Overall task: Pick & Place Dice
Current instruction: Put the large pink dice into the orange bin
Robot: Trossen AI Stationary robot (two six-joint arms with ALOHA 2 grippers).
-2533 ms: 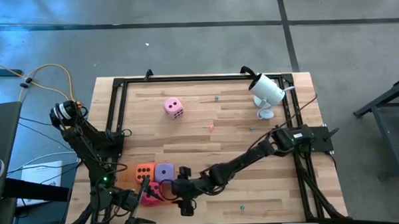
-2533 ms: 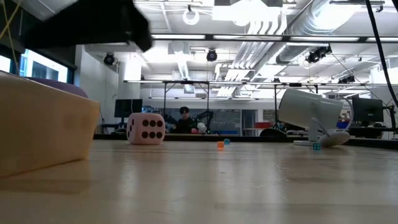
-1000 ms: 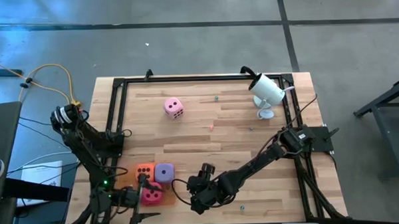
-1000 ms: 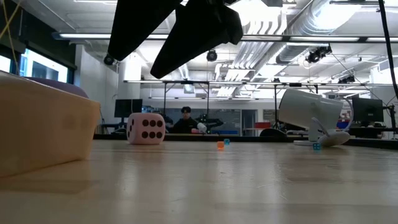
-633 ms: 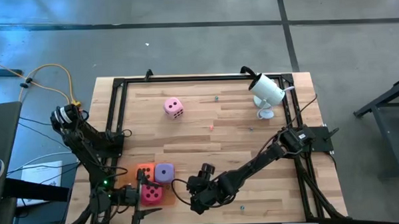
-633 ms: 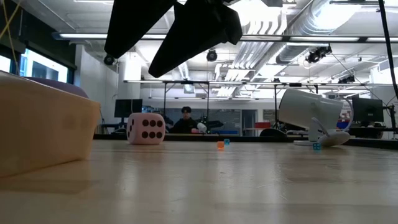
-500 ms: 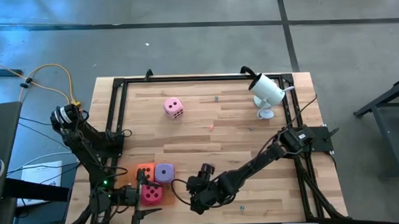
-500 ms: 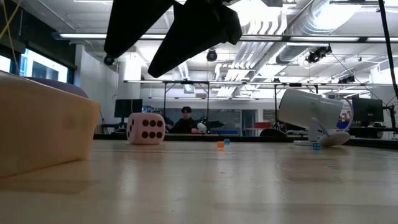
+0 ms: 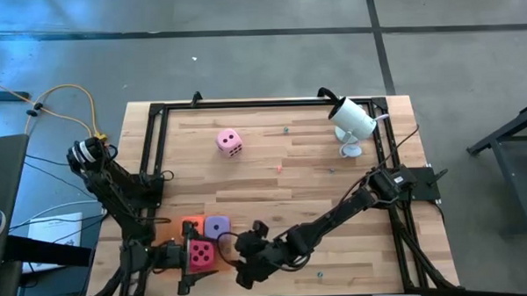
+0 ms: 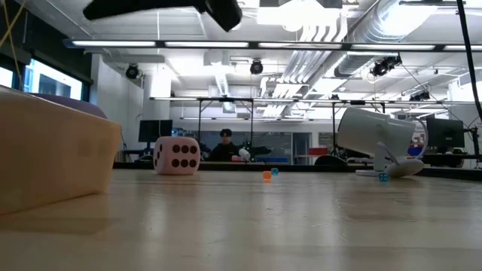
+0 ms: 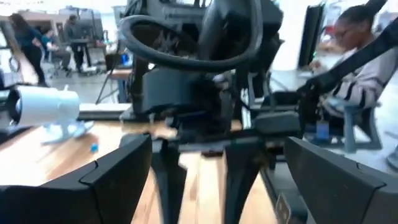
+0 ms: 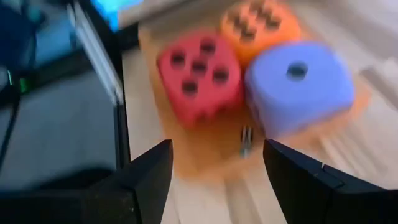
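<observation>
Three dice sit together on a flat orange tray (image 9: 222, 265) at the table's near left: magenta (image 9: 199, 253), orange (image 9: 191, 228) and purple (image 9: 216, 227). In the right wrist view the magenta die (image 12: 199, 68), orange die (image 12: 261, 25) and purple die (image 12: 298, 87) lie just ahead of my open right gripper (image 12: 217, 165). That gripper (image 9: 232, 253) hovers at the tray's right side. My left gripper (image 9: 181, 256) is open beside the magenta die's left side and faces the right arm (image 11: 205, 93). The light pink die (image 9: 229, 142) rests alone on the far left of the table.
A white camera-like device (image 9: 352, 118) stands at the far right corner. A black frame rail (image 9: 154, 152) runs round the table. Tiny coloured bits (image 10: 267, 175) lie mid-table. Bare wood (image 9: 299, 173) stretches between the pink die and the tray. A seated person (image 11: 360, 56) shows beyond the table.
My right gripper has stayed close to the dice on the tray. In the low view its dark shape has slid right and up. The dice have stayed where they were.
</observation>
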